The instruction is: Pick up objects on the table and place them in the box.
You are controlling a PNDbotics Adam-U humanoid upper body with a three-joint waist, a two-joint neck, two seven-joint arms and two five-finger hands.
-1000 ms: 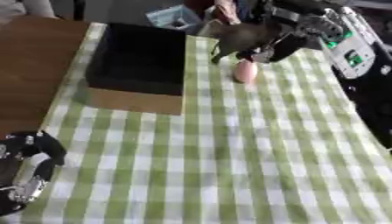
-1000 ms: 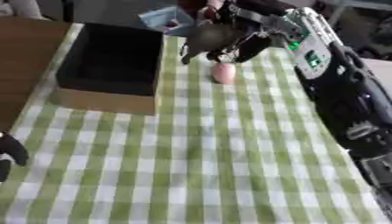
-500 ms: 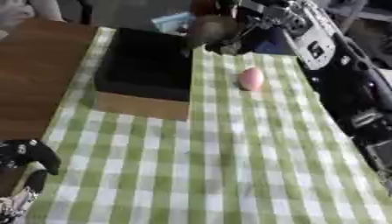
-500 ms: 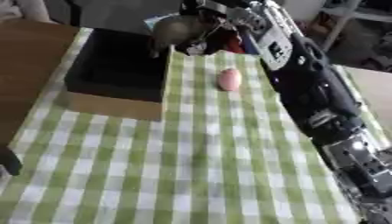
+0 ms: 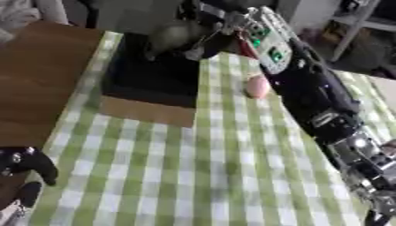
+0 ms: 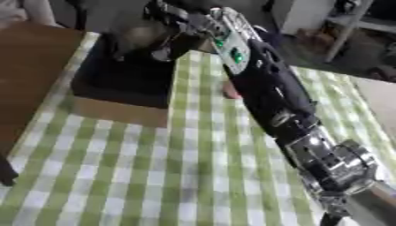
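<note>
A grey object (image 5: 172, 34) was held, clasped in the right hand (image 5: 203, 37), above the open black box (image 5: 147, 75) for dropping in. A pink object (image 5: 257, 86) lay beside the box on the counter (image 5: 232, 167), yet to be collected. The left hand (image 5: 27, 165) was rested, fingers curled, at the lower left.

green checked tablecloth (image 5: 232, 176), brown wooden tabletop (image 5: 39, 84)

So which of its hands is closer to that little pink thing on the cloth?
The right hand. It hangs over the black box, just up and left of the pink object, curled round something grey. The left hand rests far off at the lower left corner.
</note>
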